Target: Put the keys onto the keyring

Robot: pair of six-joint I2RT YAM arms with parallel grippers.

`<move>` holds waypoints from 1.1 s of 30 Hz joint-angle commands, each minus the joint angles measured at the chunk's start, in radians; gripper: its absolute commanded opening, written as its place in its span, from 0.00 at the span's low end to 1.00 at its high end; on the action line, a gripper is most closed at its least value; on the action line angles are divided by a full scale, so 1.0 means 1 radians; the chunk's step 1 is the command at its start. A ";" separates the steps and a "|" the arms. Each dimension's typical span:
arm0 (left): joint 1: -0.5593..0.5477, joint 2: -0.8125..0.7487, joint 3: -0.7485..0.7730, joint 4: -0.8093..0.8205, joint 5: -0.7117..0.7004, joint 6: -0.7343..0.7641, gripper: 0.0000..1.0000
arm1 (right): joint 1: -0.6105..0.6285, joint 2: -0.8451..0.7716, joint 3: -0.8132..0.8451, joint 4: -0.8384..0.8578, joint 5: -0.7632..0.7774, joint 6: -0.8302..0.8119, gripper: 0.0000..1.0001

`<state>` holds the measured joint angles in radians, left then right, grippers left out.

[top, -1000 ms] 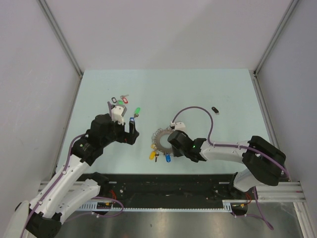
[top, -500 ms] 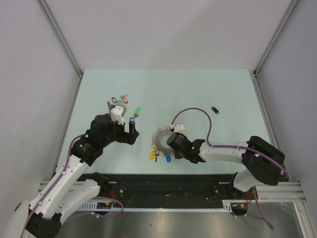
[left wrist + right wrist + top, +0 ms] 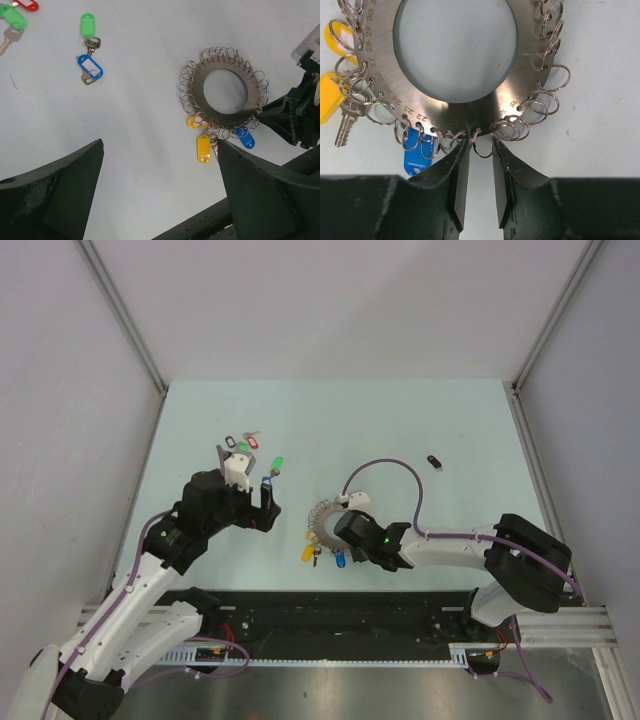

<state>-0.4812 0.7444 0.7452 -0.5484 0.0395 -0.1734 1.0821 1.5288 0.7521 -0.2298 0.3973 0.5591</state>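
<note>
Where keyring (image 3: 455,116) near rim meets right gripper (image 3: 481,152), jaws narrowly apart straddle one loop (image 3: 481,149); left gripper (image 3: 157,165) wide open.

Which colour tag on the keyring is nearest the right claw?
The blue tag, hanging just beside the right claw; both yellow tags sit farther along the keyring.

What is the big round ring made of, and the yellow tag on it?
The keyring looks like brushed steel: it is silvery, with fine scratch lines, bright glare and stamped numbers. The yellow tag seems to be plastic: solid colour, smooth, softly shiny.
</note>
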 commanded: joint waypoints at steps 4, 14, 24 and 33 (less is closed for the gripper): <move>0.006 -0.005 -0.003 0.021 0.023 0.020 1.00 | 0.015 0.011 0.029 -0.031 0.040 -0.007 0.31; 0.007 -0.005 -0.003 0.022 0.034 0.023 1.00 | 0.019 -0.002 0.029 -0.059 0.057 -0.008 0.25; 0.007 0.003 0.003 0.045 0.115 0.064 1.00 | 0.010 -0.105 0.029 -0.065 0.002 -0.088 0.03; 0.006 0.045 0.052 0.179 0.321 0.170 1.00 | -0.044 -0.246 0.168 -0.229 -0.147 -0.336 0.00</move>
<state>-0.4808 0.7643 0.7452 -0.4702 0.2066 -0.0799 1.0557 1.3441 0.8108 -0.3809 0.3225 0.3790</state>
